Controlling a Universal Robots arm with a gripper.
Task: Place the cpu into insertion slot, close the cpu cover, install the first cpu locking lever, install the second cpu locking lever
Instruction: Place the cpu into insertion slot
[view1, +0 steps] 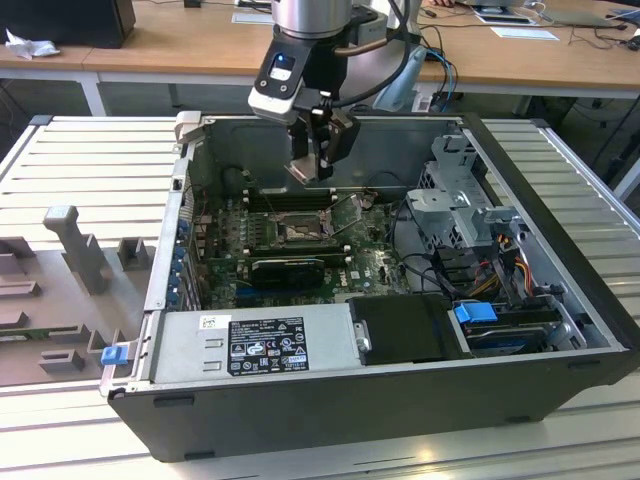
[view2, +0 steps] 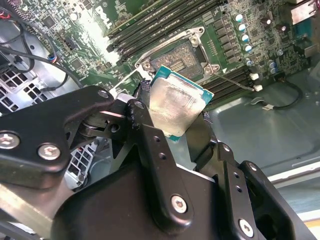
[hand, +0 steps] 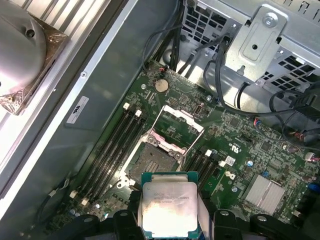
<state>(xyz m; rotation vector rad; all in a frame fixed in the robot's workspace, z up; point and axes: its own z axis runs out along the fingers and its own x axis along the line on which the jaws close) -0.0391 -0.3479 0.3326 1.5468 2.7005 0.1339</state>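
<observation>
Tool (view1: 311, 170) holds cpu (hand: 169, 205) abv insertion slot (hand: 152, 161) w/ cpu cover (hand: 176, 124) up.

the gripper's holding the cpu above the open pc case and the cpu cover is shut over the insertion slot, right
Not quite. The cpu cover is swung open, not shut, leaving the insertion slot bare; the first wrist view shows it. The gripper does hold the cpu above the open pc case.

The cpu (hand: 167, 207) has a dull, smudged metal face; the case wall (hand: 90, 140) is matt metal.
</observation>
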